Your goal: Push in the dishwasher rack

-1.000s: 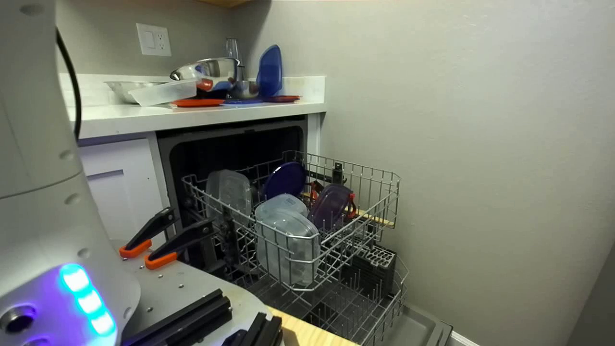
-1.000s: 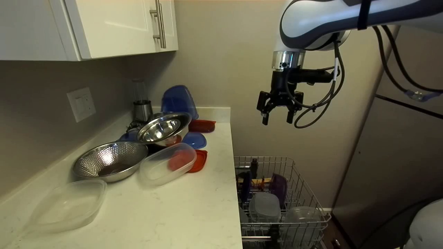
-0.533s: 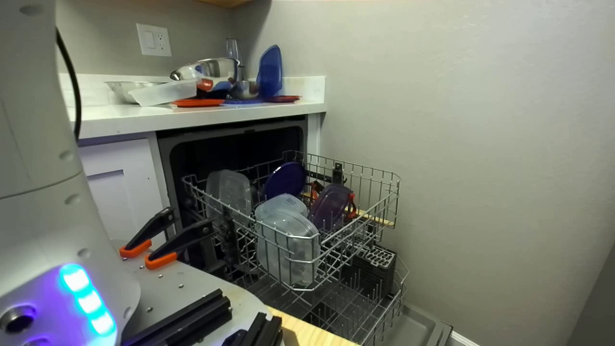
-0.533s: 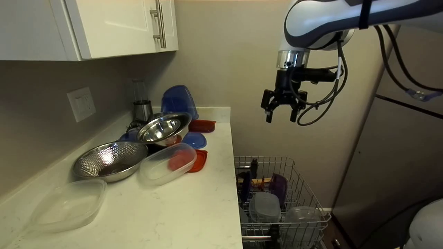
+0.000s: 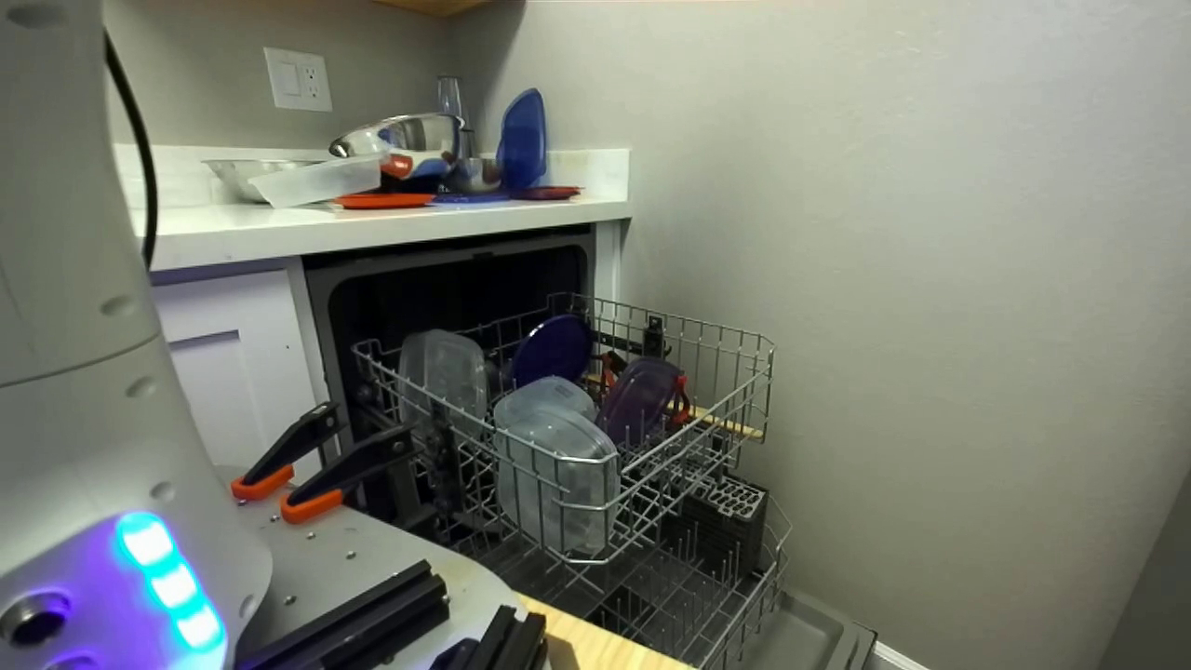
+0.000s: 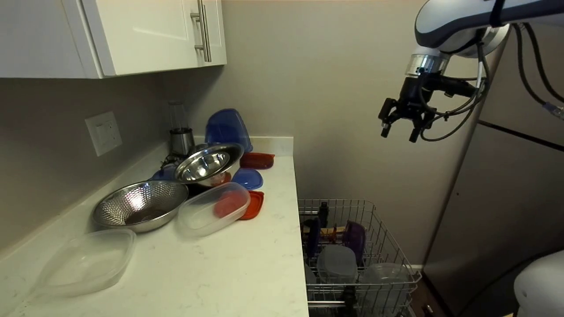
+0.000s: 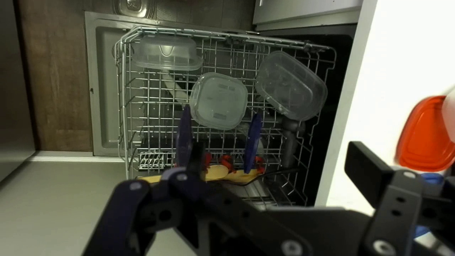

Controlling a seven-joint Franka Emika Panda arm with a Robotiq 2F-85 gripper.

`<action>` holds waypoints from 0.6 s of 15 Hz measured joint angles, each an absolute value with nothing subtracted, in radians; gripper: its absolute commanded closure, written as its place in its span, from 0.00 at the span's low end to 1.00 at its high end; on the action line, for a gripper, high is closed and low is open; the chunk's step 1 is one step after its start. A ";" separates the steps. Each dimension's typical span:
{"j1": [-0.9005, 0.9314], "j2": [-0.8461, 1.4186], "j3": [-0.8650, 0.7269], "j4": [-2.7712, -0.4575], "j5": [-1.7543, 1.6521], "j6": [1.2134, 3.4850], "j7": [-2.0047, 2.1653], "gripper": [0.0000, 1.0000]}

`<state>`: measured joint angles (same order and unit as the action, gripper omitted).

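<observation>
1. My pincer (image 6: 399, 134) hung released, its jaws spread, higher than the dishwasher rack (image 7: 123, 93) and well apart from it.
2. The dishwasher rack jutted from the dishwasher (image 5: 437, 287), its wire grid holding see-through containers (image 7: 218, 101).

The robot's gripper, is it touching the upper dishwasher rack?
Apart. In an exterior view, the gripper hangs higher than the upper dishwasher rack, with wall plainly showing between them.

In an exterior view the claw (image 6: 399, 133), tilted, jaws apart, hangs higher than the dishwasher rack (image 6: 388, 243); a steel colander (image 6: 143, 204) sits on the countertop (image 6: 246, 264) between two clear containers (image 6: 90, 259).
</observation>
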<state>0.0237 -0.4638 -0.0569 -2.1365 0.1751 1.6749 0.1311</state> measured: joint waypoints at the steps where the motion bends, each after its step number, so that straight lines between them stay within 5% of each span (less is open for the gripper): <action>1: 0.007 -0.462 -0.084 -2.144 0.176 1.677 0.112 0.00; 9: -0.105 -0.395 -0.247 -2.268 0.217 1.816 -0.018 0.00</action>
